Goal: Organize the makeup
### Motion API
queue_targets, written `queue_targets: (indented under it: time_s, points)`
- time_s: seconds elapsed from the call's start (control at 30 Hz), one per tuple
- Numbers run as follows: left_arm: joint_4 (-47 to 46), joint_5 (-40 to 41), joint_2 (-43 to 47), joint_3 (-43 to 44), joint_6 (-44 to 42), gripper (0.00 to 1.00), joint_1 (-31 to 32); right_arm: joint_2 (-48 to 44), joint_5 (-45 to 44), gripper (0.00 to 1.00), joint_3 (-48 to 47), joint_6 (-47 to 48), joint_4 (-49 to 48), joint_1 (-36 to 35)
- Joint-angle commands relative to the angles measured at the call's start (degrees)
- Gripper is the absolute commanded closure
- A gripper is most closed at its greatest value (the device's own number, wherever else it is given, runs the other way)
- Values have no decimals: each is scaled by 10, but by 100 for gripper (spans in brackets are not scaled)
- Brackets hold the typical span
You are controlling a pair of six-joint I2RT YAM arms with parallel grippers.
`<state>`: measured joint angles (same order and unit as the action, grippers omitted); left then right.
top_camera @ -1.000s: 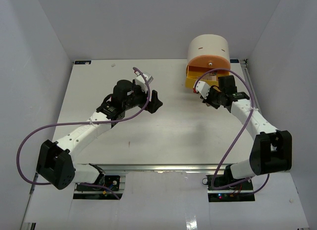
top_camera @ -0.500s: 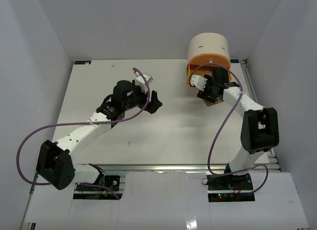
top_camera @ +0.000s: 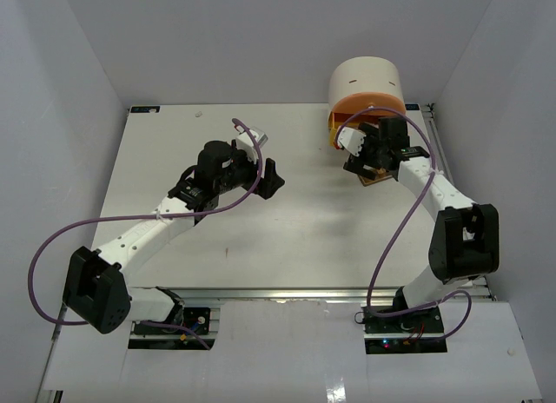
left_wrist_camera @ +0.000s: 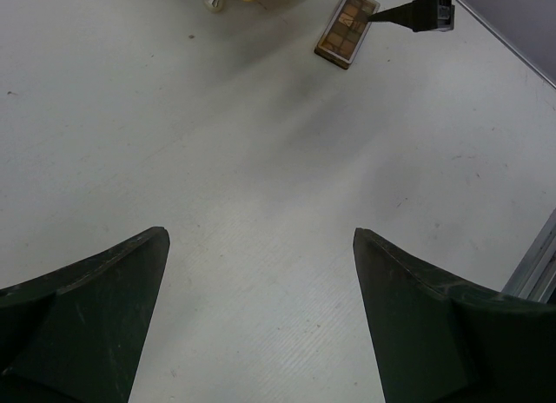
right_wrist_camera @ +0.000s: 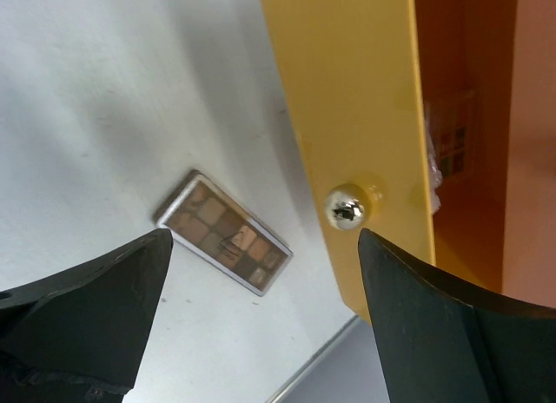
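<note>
While both jaws gape empty, the brown palette (right_wrist_camera: 223, 232) lies on the table (right_wrist_camera: 87, 90) near the yellow drawer (right_wrist_camera: 347, 99).

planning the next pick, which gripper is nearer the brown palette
Right. The right gripper hangs just over the brown palette; the left gripper is well away, over the middle of the table.

A round cream drawer unit (top_camera: 365, 83) stands at the table's (top_camera: 287, 238) far right corner, its yellow drawer (right_wrist_camera: 347, 90) with silver knob (right_wrist_camera: 345, 206) open.
</note>
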<state>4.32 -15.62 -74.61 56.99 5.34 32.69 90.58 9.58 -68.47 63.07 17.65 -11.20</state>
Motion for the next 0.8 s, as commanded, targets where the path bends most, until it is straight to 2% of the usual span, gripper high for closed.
queue_targets:
  time_s: [0.0,0.13,0.33,0.43,0.53,0.77]
  points:
    - [-3,0,27,-3,-5,2,-3,-42,86,7,3,41,108,9]
    - [-4,-6,29,-2,-4,2,-3,-42,44,10,43,163,151,13]
    - [-4,-4,32,-3,-6,2,-3,-14,-27,10,43,248,137,9]
    - [-4,-5,30,-3,-6,2,-3,7,-85,10,56,284,96,-8]
    - [-3,-5,30,-2,-7,2,-3,48,-144,10,52,295,67,-23]
    - [-2,-3,31,-3,-9,2,-3,150,-199,10,-16,317,64,-28]
